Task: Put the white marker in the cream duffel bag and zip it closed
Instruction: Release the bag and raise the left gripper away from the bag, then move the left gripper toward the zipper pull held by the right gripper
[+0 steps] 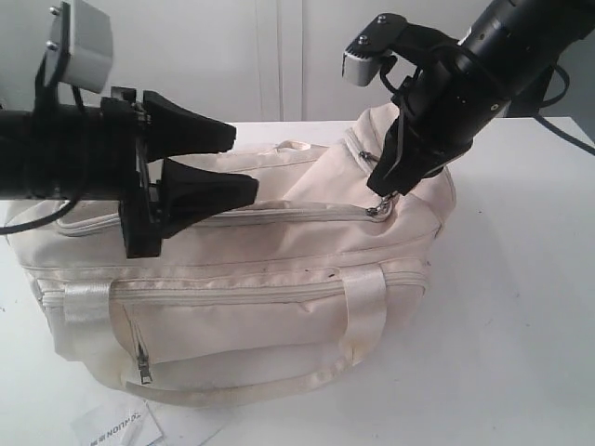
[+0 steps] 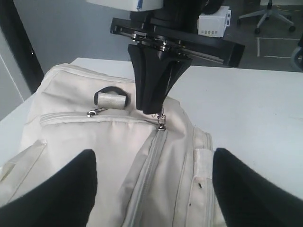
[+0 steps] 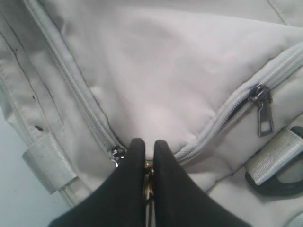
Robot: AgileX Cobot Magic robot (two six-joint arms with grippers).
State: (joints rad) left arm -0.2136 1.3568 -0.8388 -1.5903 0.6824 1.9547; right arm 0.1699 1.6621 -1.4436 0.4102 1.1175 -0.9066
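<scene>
Right wrist view | zip pull (image 3: pixel 148 171) mostly hidden inside right gripper (image 3: pixel 145 143)

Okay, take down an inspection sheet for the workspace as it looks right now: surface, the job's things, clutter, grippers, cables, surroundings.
Surface: white table, no spills seen.
Job's things: cream duffel bag lies on the table, and its top zip looks drawn shut as far as the zip pull. The white marker is not in sight.
Clutter: one printed card at the front edge.
Grippers: left gripper is above the bag, jaws open and empty. Right gripper has its jaws shut on the zip pull.
Cables: black cable trails behind the right arm.
Surroundings: pale wall; office chair beyond the table.
</scene>
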